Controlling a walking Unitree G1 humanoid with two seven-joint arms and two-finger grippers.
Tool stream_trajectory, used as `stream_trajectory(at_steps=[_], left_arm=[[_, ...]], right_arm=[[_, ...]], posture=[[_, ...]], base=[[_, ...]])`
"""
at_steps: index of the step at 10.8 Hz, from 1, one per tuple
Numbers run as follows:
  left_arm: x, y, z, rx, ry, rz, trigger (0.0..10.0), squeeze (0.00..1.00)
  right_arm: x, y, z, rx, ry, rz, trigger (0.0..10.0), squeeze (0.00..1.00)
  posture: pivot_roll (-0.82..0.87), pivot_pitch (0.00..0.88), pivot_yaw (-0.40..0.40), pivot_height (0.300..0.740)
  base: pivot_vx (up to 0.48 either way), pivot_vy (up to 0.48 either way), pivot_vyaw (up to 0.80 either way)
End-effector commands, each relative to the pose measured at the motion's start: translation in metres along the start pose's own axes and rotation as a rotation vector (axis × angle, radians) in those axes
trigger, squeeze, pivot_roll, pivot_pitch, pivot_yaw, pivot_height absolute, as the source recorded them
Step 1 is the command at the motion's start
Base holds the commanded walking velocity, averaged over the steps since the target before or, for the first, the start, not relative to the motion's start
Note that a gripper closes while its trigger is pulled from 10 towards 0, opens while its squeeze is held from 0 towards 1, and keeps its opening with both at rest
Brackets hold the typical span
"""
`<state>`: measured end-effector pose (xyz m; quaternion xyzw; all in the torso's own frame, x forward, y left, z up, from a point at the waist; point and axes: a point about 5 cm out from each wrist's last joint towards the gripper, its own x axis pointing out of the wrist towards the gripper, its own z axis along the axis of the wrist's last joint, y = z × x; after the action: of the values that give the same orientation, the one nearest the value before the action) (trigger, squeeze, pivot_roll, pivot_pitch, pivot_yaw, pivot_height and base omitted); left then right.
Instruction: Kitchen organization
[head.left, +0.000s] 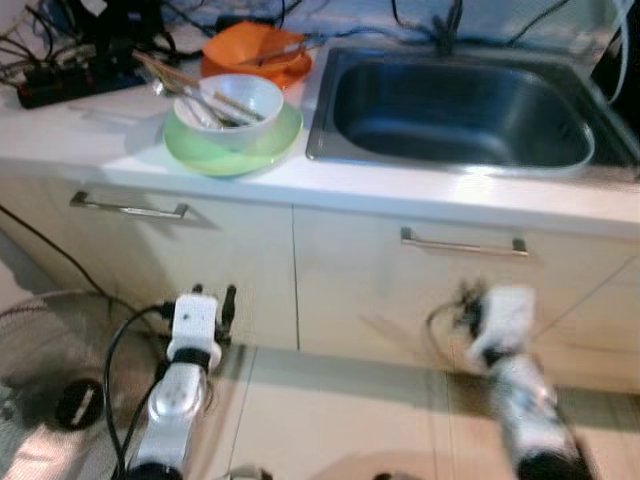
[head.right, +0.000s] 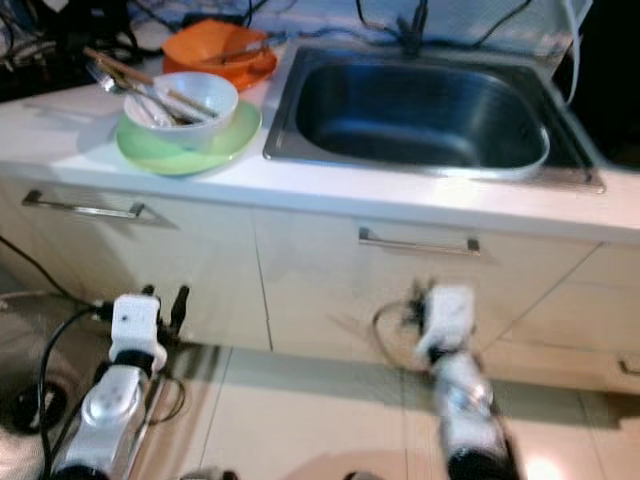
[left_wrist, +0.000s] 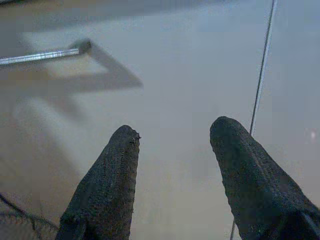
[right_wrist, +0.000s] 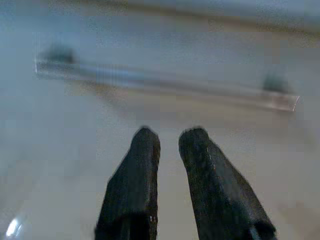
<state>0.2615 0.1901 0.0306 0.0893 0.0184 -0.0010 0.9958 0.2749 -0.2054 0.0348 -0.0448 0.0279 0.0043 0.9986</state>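
Left eye view: at the counter's (head.left: 400, 190) far left corner a black power strip (head.left: 70, 82) lies among tangled cables. Next along, near the front edge, a white bowl (head.left: 240, 100) holding chopsticks (head.left: 185, 78) and a spoon sits on a green plate (head.left: 232, 148), with an orange bowl (head.left: 258, 50) behind it toward the back edge. The steel sink (head.left: 460, 110) is set into the counter's right half. Cream cabinet doors below carry metal bar handles (head.left: 128, 208).

The left gripper (left_wrist: 172, 142) hangs low before the left cabinet door, its black fingers spread apart and holding nothing. A floor fan (head.left: 50, 370) stands on the tile floor at its left. The right gripper (right_wrist: 170, 137), blurred, is raised before the right door just under its handle (right_wrist: 165, 85), fingers nearly together with a narrow gap, gripping nothing.
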Motion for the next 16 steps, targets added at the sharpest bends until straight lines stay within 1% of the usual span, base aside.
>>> stream_trajectory(at_steps=[1, 2, 3, 5, 6, 7, 8, 9, 10, 11, 12, 14, 16], left_arm=[[0.001, -0.001, 0.010, 0.017, -0.052, 0.003, 10.0, 0.00], [0.001, -0.001, 0.021, 0.030, -0.090, 0.005, 10.0, 0.00], [0.003, -0.001, 0.032, 0.035, -0.127, 0.014, 10.0, 0.00], [0.017, -0.001, 0.069, 0.045, -0.247, 0.032, 10.0, 0.00], [0.023, -0.002, 0.089, 0.050, -0.302, 0.033, 10.0, 0.00], [0.029, -0.003, 0.104, 0.047, -0.342, 0.032, 10.0, 0.00], [0.035, -0.003, 0.118, 0.033, -0.374, 0.037, 10.0, 0.00], [0.039, -0.003, 0.124, 0.026, -0.383, 0.044, 10.0, 0.00], [0.051, -0.005, 0.138, 0.000, -0.403, 0.055, 10.0, 0.00], [0.057, -0.010, 0.145, -0.020, -0.410, 0.046, 10.0, 0.00], [0.057, -0.016, 0.147, -0.030, -0.413, 0.023, 10.0, 0.00], [0.058, -0.019, 0.148, -0.035, -0.412, 0.005, 10.0, 0.00], [0.060, -0.018, 0.149, -0.034, -0.413, 0.003, 10.0, 0.00]], right_arm=[[-0.003, 0.003, 0.001, 0.008, -0.022, 0.014, 10.0, 0.00], [-0.002, 0.002, 0.018, -0.002, -0.085, 0.020, 10.0, 0.00], [0.001, 0.004, 0.036, 0.000, -0.140, 0.034, 10.0, 0.00], [0.015, 0.017, 0.078, 0.018, -0.283, 0.065, 10.0, 0.00], [0.021, 0.026, 0.101, 0.032, -0.351, 0.095, 10.0, 0.00], [0.025, 0.036, 0.118, 0.055, -0.384, 0.125, 10.0, 0.00], [0.028, 0.046, 0.128, 0.076, -0.395, 0.155, 10.0, 0.00], [0.031, 0.051, 0.129, 0.081, -0.388, 0.166, 10.0, 0.00], [0.041, 0.063, 0.132, 0.109, -0.366, 0.174, 10.0, 0.00], [0.049, 0.070, 0.137, 0.123, -0.351, 0.174, 10.0, 0.00], [0.052, 0.076, 0.145, 0.125, -0.371, 0.196, 10.0, 0.00], [0.055, 0.079, 0.148, 0.096, -0.378, 0.199, 10.0, 0.00], [0.057, 0.076, 0.148, 0.126, -0.378, 0.186, 10.0, 0.00]], posture=[[0.03, 0.086, -0.007, 0.740], [0.03, 0.092, -0.009, 0.740], [0.03, 0.098, -0.015, 0.740], [0.04, 0.106, -0.024, 0.740], [0.04, 0.106, -0.024, 0.740], [0.03, 0.107, -0.027, 0.740], [0.04, 0.103, -0.029, 0.740], [0.04, 0.102, -0.030, 0.740], [0.06, 0.096, -0.036, 0.740], [0.06, 0.089, -0.036, 0.740], [0.07, 0.087, -0.038, 0.740], [0.07, 0.083, -0.039, 0.740], [0.07, 0.082, -0.035, 0.740]], base=[[0.000, 0.000, 0.00], [0.000, 0.000, 0.00], [0.000, 0.000, 0.00], [0.000, 0.000, 0.00], [0.000, 0.000, 0.00], [0.000, 0.000, 0.00], [0.000, 0.000, 0.00], [0.000, 0.000, 0.00], [0.000, 0.000, 0.00], [0.000, 0.000, 0.00], [0.000, 0.000, 0.00], [0.000, 0.000, 0.72], [0.000, 0.000, 0.00]])
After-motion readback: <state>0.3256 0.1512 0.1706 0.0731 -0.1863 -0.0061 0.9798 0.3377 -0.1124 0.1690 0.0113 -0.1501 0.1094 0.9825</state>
